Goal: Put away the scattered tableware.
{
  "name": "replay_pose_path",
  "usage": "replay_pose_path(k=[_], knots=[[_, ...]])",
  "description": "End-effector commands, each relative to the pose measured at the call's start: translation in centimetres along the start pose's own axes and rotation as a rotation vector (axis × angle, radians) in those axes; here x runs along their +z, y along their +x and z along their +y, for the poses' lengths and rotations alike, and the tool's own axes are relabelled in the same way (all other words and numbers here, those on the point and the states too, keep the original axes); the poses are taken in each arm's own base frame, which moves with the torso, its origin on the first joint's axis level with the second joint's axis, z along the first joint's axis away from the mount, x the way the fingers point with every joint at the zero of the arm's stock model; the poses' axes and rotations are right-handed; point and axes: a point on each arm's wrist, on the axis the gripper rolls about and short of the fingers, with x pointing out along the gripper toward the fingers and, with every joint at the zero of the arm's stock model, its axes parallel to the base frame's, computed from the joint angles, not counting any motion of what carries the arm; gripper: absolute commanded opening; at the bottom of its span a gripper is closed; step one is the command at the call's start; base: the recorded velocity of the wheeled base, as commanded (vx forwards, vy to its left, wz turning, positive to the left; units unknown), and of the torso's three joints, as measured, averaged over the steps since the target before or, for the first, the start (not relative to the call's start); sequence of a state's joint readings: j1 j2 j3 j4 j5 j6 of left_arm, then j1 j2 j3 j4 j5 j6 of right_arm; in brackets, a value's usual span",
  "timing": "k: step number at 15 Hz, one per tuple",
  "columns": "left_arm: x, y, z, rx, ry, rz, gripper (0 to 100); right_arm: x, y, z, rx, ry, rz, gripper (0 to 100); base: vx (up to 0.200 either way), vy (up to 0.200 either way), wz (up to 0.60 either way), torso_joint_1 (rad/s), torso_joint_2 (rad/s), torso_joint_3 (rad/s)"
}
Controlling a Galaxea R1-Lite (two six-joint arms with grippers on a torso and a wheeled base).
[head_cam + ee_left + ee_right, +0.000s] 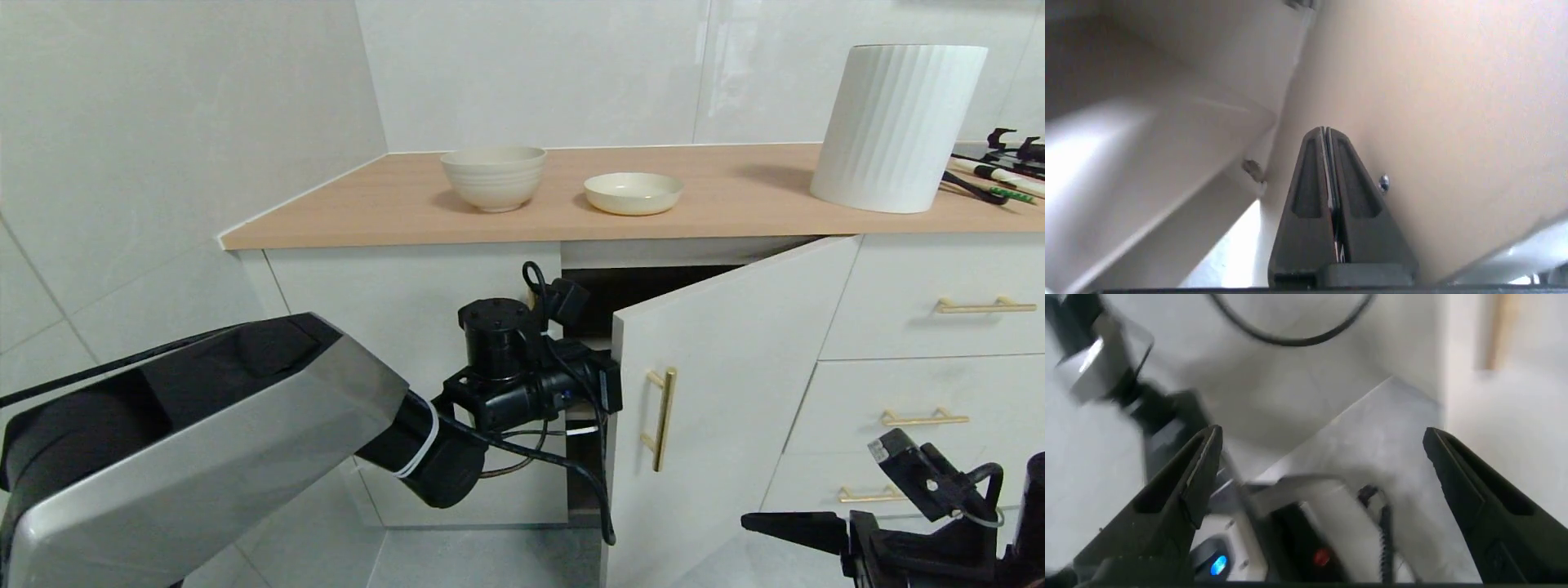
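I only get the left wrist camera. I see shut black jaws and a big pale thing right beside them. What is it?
Observer: Probably the cupboard door. It stands half open, and your left arm sits in the gap at its edge.
Operator: Where are the dishes?
Observer: A bowl and a shallow dish sit apart on the wooden counter above the door.
Operator: And my other arm?
Observer: Your right arm is low, by the drawers, jaws open and empty.

My head cam looks forward and down from well back at table and cabinet door. Left wrist cam sits close on that same door, just beside its jaws. Right wrist cam faces floor past its jaws.
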State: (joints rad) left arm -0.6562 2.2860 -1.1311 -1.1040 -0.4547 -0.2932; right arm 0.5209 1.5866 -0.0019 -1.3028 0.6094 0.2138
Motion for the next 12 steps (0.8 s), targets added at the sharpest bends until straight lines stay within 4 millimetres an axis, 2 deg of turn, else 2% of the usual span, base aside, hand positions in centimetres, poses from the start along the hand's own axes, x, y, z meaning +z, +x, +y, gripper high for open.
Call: replay_pose_path(k=[1,3,5,8,12], knots=[[0.2,-0.2,-1.5,-0.025,0.007,0.006,0,0.1,-0.2,0.8,0.031,-0.023,-0.002,100,0.000,0.000,0.00,0.000,0.00,0.000],[-0.1,-0.4,-3.1,-0.053,0.006,0.029,0,-0.1,-0.2,0.9,0.036,-0.071,0.012,100,0.000,0.000,0.00,0.000,0.00,0.000],[-0.4,-0.5,-4.6,-0.081,0.004,0.045,0,-0.3,-0.4,1.9,0.078,-0.095,0.034,100,0.000,0.000,0.00,0.000,0.00,0.000],[-0.2,-1.3,-6.1,-0.103,0.005,0.054,0,-0.3,-0.7,2.6,0.102,-0.104,0.041,100,0.000,0.000,0.00,0.000,0.00,0.000],[-1.5,-1.3,-8.7,-0.148,0.000,0.096,0,-0.3,-0.8,2.8,0.114,-0.110,0.036,100,0.000,0.000,0.00,0.000,0.00,0.000]])
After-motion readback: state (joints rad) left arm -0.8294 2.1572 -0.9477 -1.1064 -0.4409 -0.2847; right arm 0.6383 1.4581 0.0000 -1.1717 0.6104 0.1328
